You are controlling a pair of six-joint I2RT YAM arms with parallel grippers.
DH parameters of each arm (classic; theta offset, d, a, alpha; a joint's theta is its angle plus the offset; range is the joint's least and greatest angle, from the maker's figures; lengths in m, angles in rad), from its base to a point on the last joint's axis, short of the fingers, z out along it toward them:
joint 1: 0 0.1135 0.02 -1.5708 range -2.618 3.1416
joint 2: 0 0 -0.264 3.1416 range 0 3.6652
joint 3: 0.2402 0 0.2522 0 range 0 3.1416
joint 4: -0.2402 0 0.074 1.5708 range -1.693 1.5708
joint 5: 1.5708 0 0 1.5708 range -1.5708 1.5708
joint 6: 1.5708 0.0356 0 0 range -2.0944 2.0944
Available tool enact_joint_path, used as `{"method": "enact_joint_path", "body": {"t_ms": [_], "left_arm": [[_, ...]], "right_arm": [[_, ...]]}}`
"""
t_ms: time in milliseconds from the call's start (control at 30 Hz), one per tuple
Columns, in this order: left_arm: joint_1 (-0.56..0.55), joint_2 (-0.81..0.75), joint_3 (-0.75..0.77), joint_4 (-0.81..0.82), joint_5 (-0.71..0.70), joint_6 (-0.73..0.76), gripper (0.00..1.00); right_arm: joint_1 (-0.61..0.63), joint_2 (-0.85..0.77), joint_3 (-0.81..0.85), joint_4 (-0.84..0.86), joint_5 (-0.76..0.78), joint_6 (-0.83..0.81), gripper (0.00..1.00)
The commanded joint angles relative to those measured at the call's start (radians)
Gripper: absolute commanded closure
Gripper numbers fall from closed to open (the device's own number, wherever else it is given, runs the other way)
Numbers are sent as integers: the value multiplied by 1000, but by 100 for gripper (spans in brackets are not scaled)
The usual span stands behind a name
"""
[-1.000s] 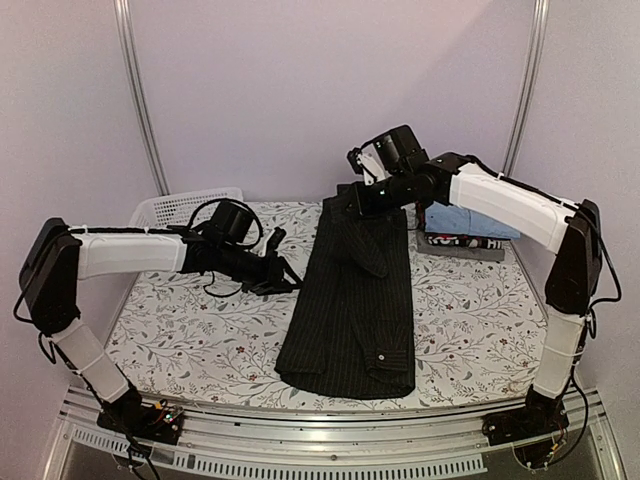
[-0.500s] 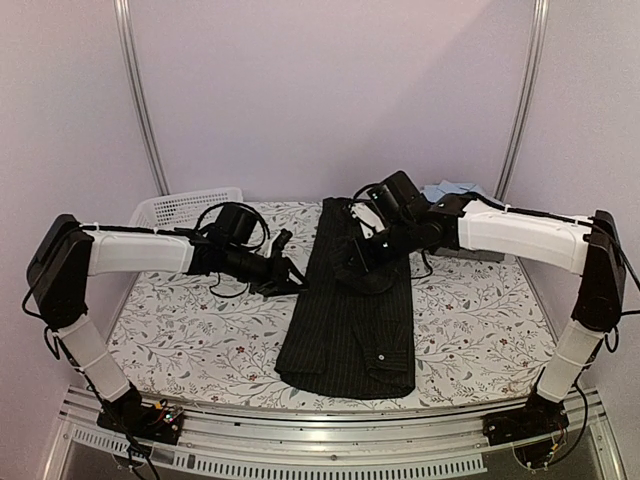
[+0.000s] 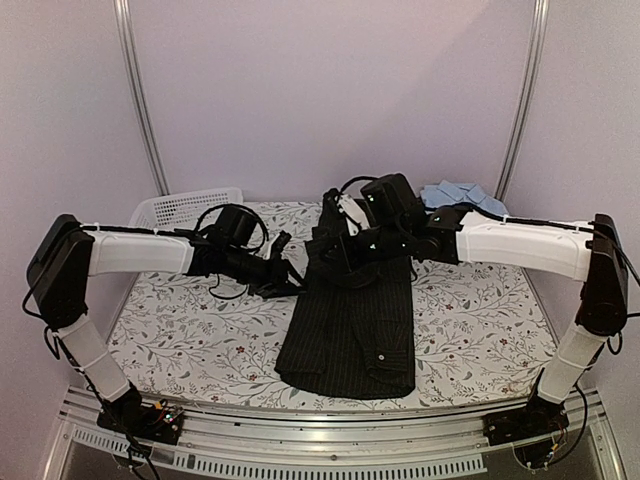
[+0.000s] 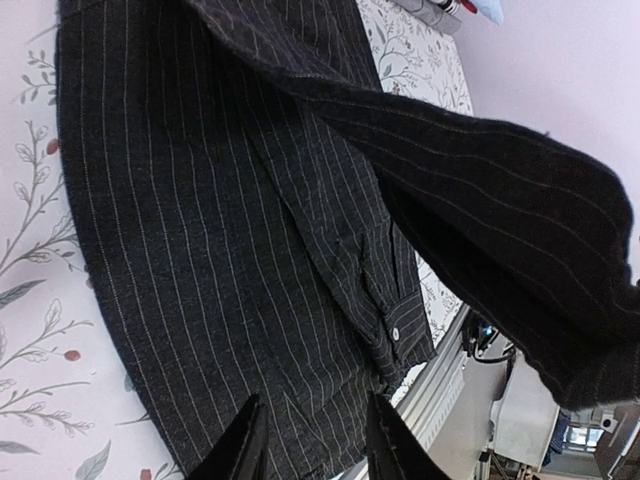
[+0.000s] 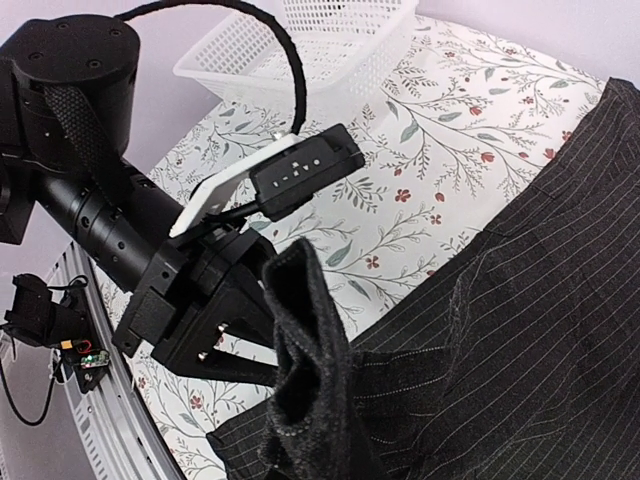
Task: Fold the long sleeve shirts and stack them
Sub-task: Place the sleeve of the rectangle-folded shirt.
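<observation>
where the flowered table (image 3: 180, 340) runs back from the arm bases, the black pinstriped shirt (image 3: 350, 330) lies lengthwise down its middle, folded into a long narrow strip whose near end sits close to the front edge. the right gripper (image 3: 338, 256) reaches in from the right over the far half of the strip. it is clamped on a bunch of that shirt's cloth and holds it up off the flat part. in the right wrist view the pinched fold rises straight in front of the camera and hides the fingers themselves. in the left wrist view the raised part crosses the upper right as a broad dark band above the flat layers.

the left gripper (image 3: 290, 278) hovers just beside the shirt's left edge, close to the lifted bunch. its fingers (image 4: 243, 445) stand apart with nothing between them, and the striped cloth shows through the gap below. a small white button (image 4: 396, 333) sits on a cuff or a placket toward the shirt's near end; which of the two i cannot tell.

the light blue shirt (image 3: 455, 192) lies at the far right corner of the table, partly hidden behind the right arm and apart from the black one. a white mesh basket (image 3: 185, 207) stands at the far left corner, behind the left arm.
</observation>
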Motion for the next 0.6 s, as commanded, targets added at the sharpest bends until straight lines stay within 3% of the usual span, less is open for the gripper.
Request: {"method": "enact_joint_path", "body": {"t_ms": [0, 133, 367, 567], "left_arm": [[13, -3, -17, -5, -24, 0, 67], [17, -5, -35, -23, -58, -7, 67], [27, -3, -104, -11, -83, -27, 65], [29, -33, -173, 15, -63, -32, 64]], "right_arm": [[21, 9, -25, 83, -31, 19, 100], [44, 41, -40, 96, -60, 21, 95], [68, 53, -87, 74, -107, 2, 53], [68, -24, -156, 30, -63, -6, 33]]}}
